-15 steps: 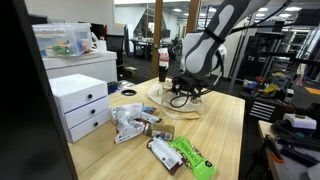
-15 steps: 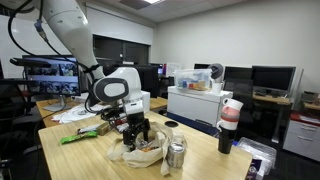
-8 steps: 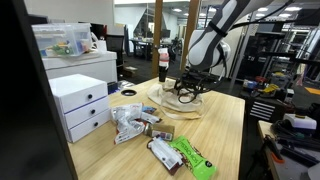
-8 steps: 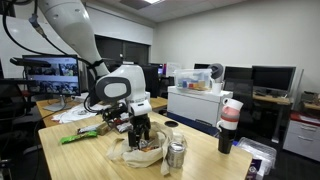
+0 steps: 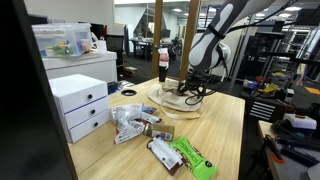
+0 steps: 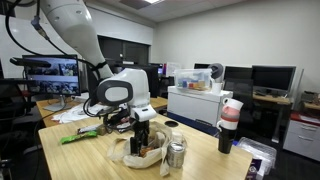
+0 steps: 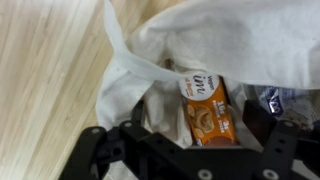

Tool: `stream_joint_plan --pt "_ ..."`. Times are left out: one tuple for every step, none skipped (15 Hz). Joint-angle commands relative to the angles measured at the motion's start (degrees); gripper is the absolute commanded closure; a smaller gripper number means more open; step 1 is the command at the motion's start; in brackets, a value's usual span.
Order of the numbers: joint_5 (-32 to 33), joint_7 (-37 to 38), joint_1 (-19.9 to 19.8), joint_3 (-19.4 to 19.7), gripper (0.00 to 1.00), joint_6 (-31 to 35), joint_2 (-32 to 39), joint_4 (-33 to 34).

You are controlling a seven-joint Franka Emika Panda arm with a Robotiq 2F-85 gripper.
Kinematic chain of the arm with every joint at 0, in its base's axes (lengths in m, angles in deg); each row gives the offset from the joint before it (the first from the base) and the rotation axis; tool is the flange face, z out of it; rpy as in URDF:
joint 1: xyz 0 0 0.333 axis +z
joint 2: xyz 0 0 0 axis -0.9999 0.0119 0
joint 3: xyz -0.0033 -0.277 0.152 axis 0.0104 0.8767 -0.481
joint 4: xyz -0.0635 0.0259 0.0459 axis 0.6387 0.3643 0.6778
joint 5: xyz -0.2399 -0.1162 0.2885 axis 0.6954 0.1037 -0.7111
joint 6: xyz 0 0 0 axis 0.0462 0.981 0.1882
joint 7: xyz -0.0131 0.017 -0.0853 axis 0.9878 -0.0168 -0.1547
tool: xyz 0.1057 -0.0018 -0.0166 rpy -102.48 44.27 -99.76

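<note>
My gripper (image 7: 200, 117) hangs open just above a white cloth bag (image 7: 210, 40) lying on the wooden table (image 7: 40, 80). An orange snack bar (image 7: 203, 100) lies in the bag's mouth, between my two dark fingers (image 7: 140, 115) and clear of both. A silvery wrapper (image 7: 276, 98) shows at the right, inside the bag. In both exterior views the gripper (image 5: 192, 91) (image 6: 140, 134) points down into the bag (image 5: 172, 101) (image 6: 140, 156).
A metal can (image 6: 176, 153) stands beside the bag, and a red and white cup (image 6: 230, 125) further off. Snack packets, one silver (image 5: 128, 122) and one green (image 5: 192, 157), lie at the table's front. White drawers (image 5: 80, 105) stand at the side.
The gripper has shifted a little sideways over the bag and come lower into it. Its jaws have stayed open.
</note>
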Motion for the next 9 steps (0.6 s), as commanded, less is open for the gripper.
stream_joint_plan --pt "-2.36 -3.8 -0.85 -0.31 0.0 -2.27 2.27 2.53" --pt "-2.54 -3.86 -0.86 -0.37 0.0 -2.55 2.82 3.15" --pt "-2.74 -3.9 -0.89 -0.5 0.0 -2.88 3.39 3.88" --pt "-2.76 -3.82 -0.79 -0.53 0.0 -3.14 4.0 4.57" --pt "-2.72 -3.72 -0.66 -0.54 0.0 -3.29 4.46 5.15" --pt "-2.77 -3.82 -0.7 -0.67 0.0 -3.47 4.84 5.68" --pt "-2.83 -3.81 -0.67 -0.8 0.01 -3.51 5.14 6.09" --pt "-2.87 -3.91 -0.71 -0.95 0.18 -3.6 5.36 6.43" --pt "-2.93 -3.94 -0.7 -1.08 0.26 -3.62 5.54 6.68"
